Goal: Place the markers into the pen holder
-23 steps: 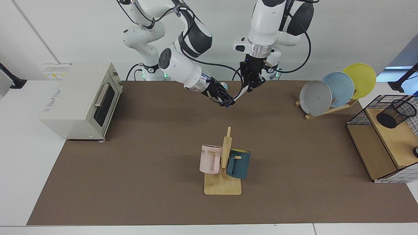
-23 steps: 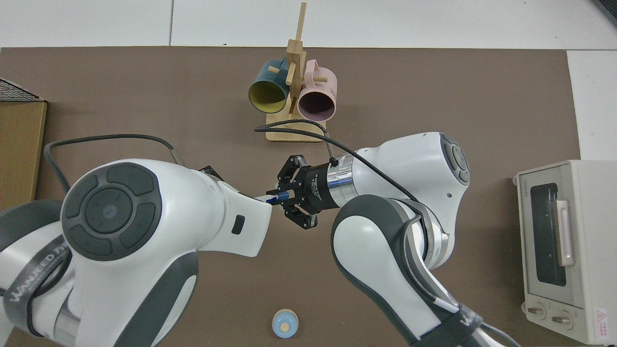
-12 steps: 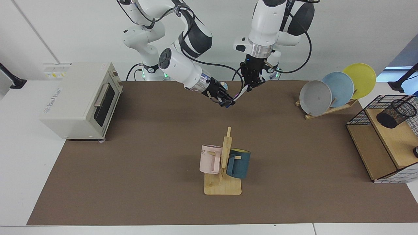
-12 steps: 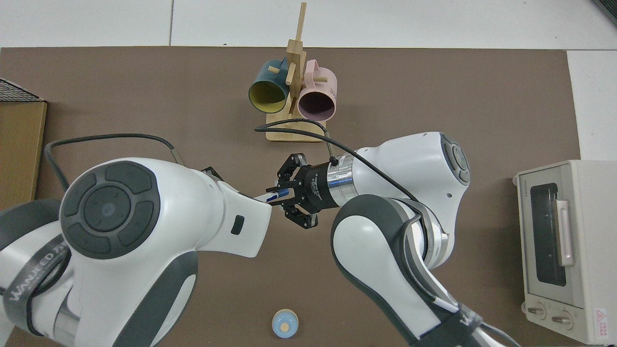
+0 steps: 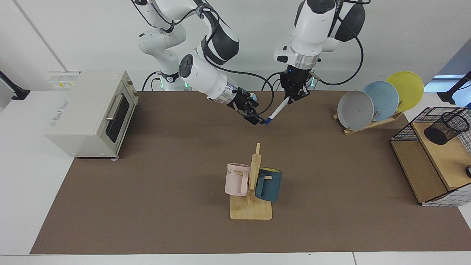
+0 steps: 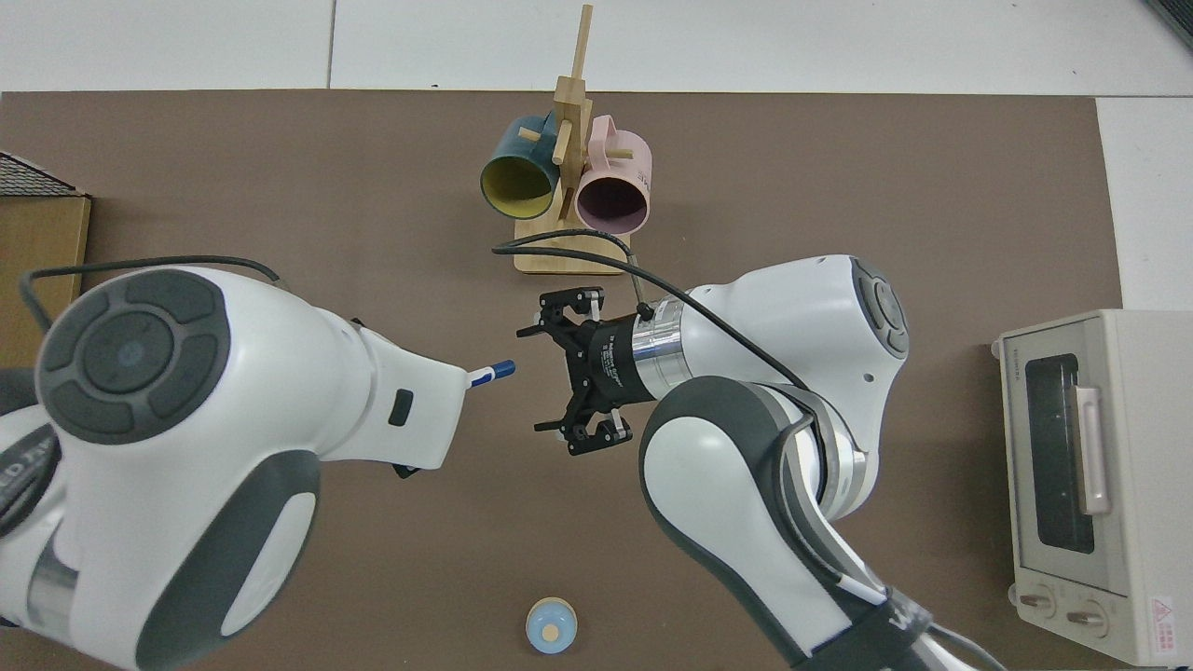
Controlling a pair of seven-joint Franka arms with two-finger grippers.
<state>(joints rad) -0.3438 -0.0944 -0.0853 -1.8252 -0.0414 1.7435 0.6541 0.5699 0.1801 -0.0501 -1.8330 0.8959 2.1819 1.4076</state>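
Observation:
The marker (image 5: 278,109), white with a blue cap, hangs slanted above the mat, cap end down. My left gripper (image 5: 294,96) is shut on its upper end. In the top view only the capped tip of the marker (image 6: 492,371) sticks out from under the left arm. My right gripper (image 5: 258,120) stands open just beside the cap, holding nothing; from above the right gripper (image 6: 543,376) shows its jaws spread wide, a small gap from the tip. The pen holder (image 5: 446,128), a black mesh cup, stands upright on the wooden shelf at the far right of the facing view.
A mug tree (image 5: 251,191) with a pink and a teal mug stands mid-mat. A toaster oven (image 5: 92,112) sits at the facing view's left, a plate rack (image 5: 379,101) and the wire-grid shelf rack (image 5: 434,165) at its right. A small blue round object (image 6: 550,626) lies near the arm bases.
My right gripper has opened and let go of the marker. The left arm has carried the marker away from it, toward the facing view's right.

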